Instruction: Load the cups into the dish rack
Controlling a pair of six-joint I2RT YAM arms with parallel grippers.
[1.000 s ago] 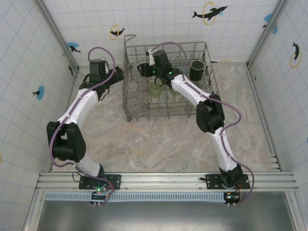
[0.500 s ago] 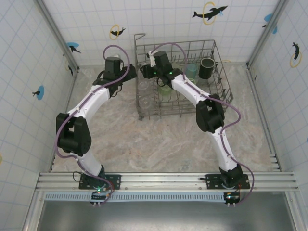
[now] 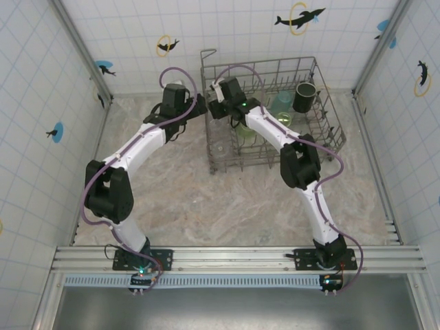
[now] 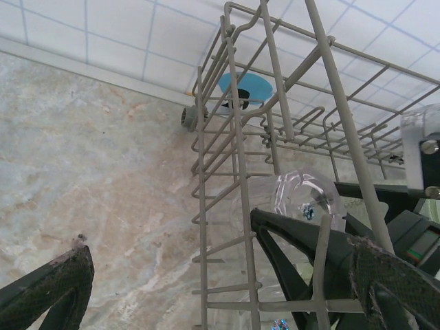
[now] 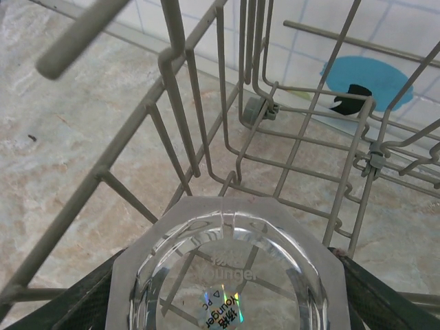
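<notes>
The grey wire dish rack (image 3: 328, 130) stands at the back of the table. It holds a black mug (image 3: 303, 97), a teal cup (image 3: 280, 104), green tumblers (image 3: 245, 130) and two clear glasses (image 3: 221, 146). My right gripper (image 3: 218, 108) reaches into the rack's left end, shut on another clear glass (image 5: 223, 275) with an octagonal base, just above the rack's floor wires (image 5: 302, 165). My left gripper (image 3: 197, 108) is open at the rack's left wall (image 4: 237, 206), its fingers wide either side of the wires. The held glass (image 4: 306, 199) shows through that wall.
White tiled walls with fish stickers (image 3: 300, 18) close in the marbled table on three sides. The rack sits near the back wall and toward the right. Bare tabletop (image 3: 227, 206) lies between the rack and the arm bases.
The dish rack has slid to the right across the table. My left gripper followed at its left wall, and my right gripper shifted slightly with the glass still held.
</notes>
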